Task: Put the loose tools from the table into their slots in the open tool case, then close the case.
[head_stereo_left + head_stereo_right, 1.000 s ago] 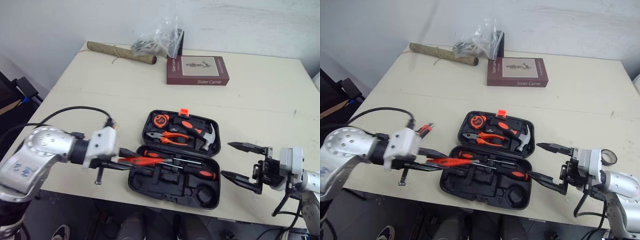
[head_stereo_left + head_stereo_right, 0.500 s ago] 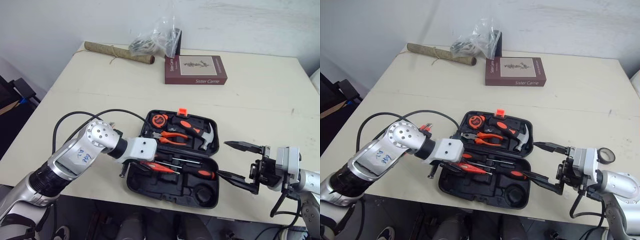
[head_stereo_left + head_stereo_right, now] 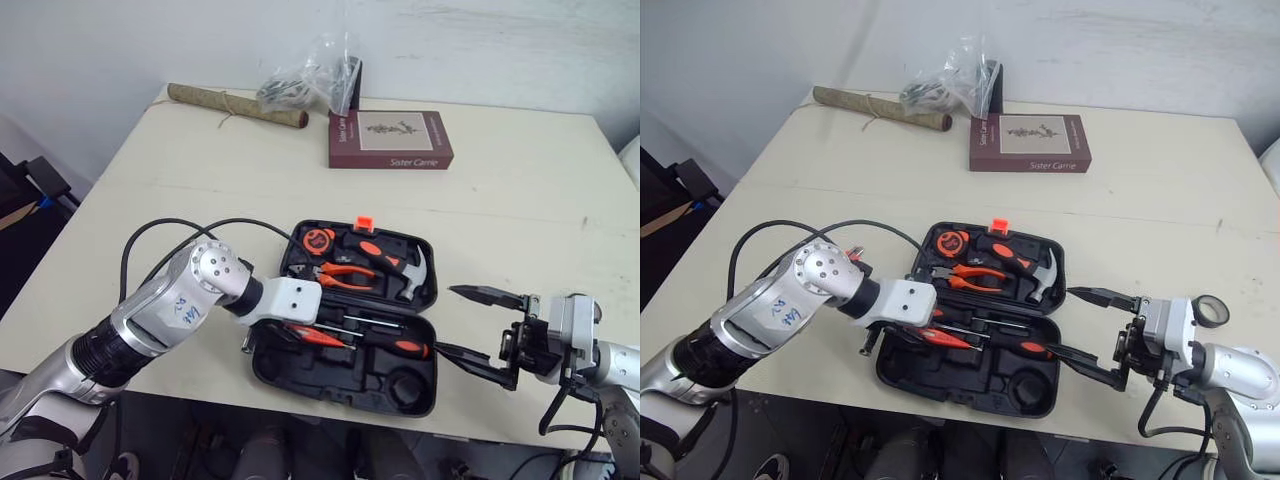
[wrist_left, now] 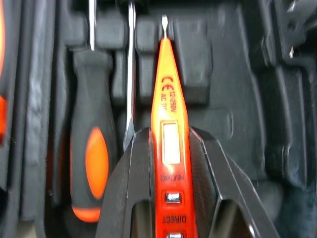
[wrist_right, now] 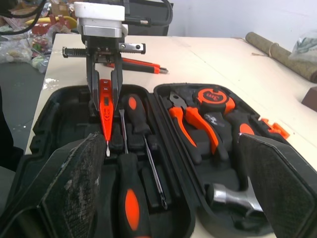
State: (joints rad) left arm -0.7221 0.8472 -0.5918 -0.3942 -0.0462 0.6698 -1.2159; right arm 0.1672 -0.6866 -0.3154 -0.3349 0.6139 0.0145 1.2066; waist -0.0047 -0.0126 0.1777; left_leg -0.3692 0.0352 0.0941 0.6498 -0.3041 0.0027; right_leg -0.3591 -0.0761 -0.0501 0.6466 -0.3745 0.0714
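Observation:
The black tool case [image 3: 345, 372] lies open near the table's front edge. Its far half holds a tape measure [image 3: 322, 240], pliers [image 3: 345, 275] and a hammer [image 3: 410, 272]. Two screwdrivers [image 3: 395, 347] lie in the near half. My left gripper [image 4: 168, 148] is shut on an orange voltage tester pen [image 4: 167, 99]. It holds the pen low over the near half, beside a screwdriver handle [image 4: 91, 163], with the tip pointing along the moulded slots. My right gripper [image 3: 448, 320] stands open just right of the case, holding nothing.
A maroon book [image 3: 390, 140], a clear plastic bag [image 3: 315, 80] and a brown roll [image 3: 235, 103] lie at the table's far side. A thin red and black item [image 5: 141, 63] lies on the table beyond the left gripper. The case's near rim is close to the table's front edge.
My left gripper has carried the tester pen rightward from beside the case's left edge to over its near half, then crept slightly further in. The right gripper has stayed open and in place.

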